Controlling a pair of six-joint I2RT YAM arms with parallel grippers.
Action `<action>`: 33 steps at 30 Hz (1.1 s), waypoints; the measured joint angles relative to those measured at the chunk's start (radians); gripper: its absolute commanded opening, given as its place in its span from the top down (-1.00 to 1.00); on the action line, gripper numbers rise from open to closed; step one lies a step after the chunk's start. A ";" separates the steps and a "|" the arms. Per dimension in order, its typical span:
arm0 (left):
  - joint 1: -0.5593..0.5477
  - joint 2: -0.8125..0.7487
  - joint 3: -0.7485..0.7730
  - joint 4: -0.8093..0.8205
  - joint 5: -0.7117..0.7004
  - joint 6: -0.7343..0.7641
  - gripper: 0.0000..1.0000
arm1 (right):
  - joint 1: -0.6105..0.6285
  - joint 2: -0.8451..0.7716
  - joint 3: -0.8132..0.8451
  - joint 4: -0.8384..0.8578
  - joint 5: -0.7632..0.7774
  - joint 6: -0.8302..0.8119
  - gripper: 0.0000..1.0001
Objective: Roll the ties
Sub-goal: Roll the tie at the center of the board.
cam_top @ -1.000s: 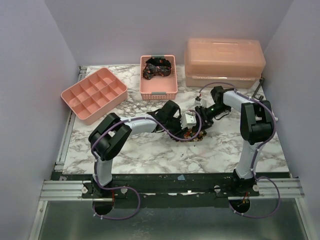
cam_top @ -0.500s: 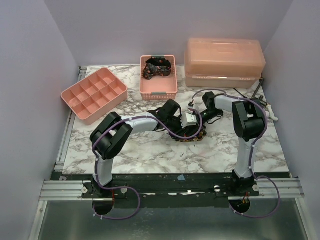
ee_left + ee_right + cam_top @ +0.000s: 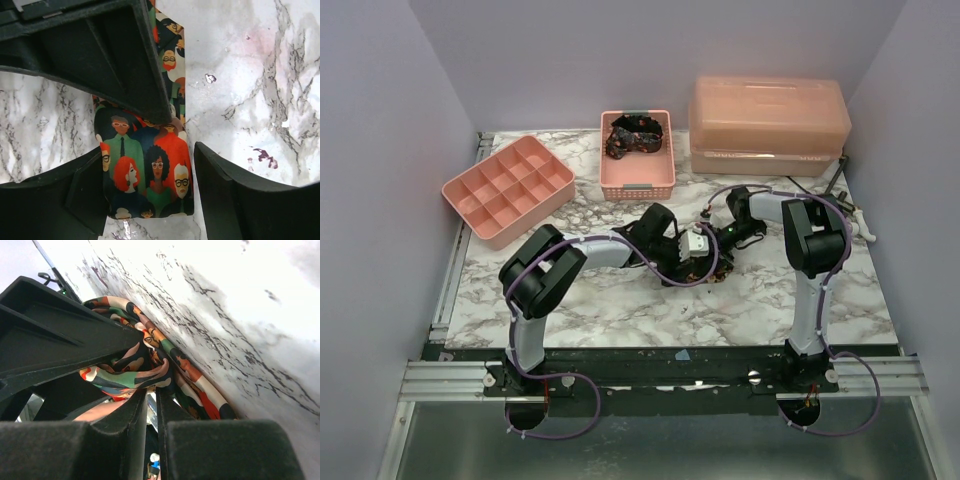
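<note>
1. My left gripper stands wide, with the flat printed end of the tie lying between its fingers on the counter.
2. My right gripper is nearly closed, seemingly nipping a fold of the loose coil just ahead of its tips.
3. I judge the roll begun but not tight (only a few slack turns).
4. A second tie lies loosely coiled in the basket, well beyond both grippers.
</note>
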 measured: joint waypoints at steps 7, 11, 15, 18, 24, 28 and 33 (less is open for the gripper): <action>0.013 -0.002 -0.088 0.179 0.054 0.021 0.21 | 0.000 0.013 0.010 -0.018 0.000 0.003 0.70; 0.014 -0.003 -0.105 0.219 0.063 0.024 0.48 | 0.000 0.012 0.019 -0.043 0.003 -0.012 0.35; 0.005 -0.002 -0.079 0.170 0.029 0.023 0.53 | 0.000 -0.023 0.021 -0.070 0.030 -0.058 0.03; 0.001 -0.002 -0.071 0.148 0.002 0.026 0.52 | 0.000 -0.062 0.025 -0.072 0.049 -0.089 -0.12; -0.008 -0.002 -0.048 0.102 -0.030 0.037 0.49 | 0.000 -0.109 0.029 -0.069 0.010 -0.099 -0.25; -0.014 -0.002 -0.032 0.073 -0.045 0.040 0.47 | 0.000 -0.095 0.031 -0.048 -0.027 -0.072 -0.18; -0.018 0.002 -0.013 0.040 -0.057 0.040 0.35 | 0.003 -0.047 0.037 -0.041 -0.034 -0.071 0.31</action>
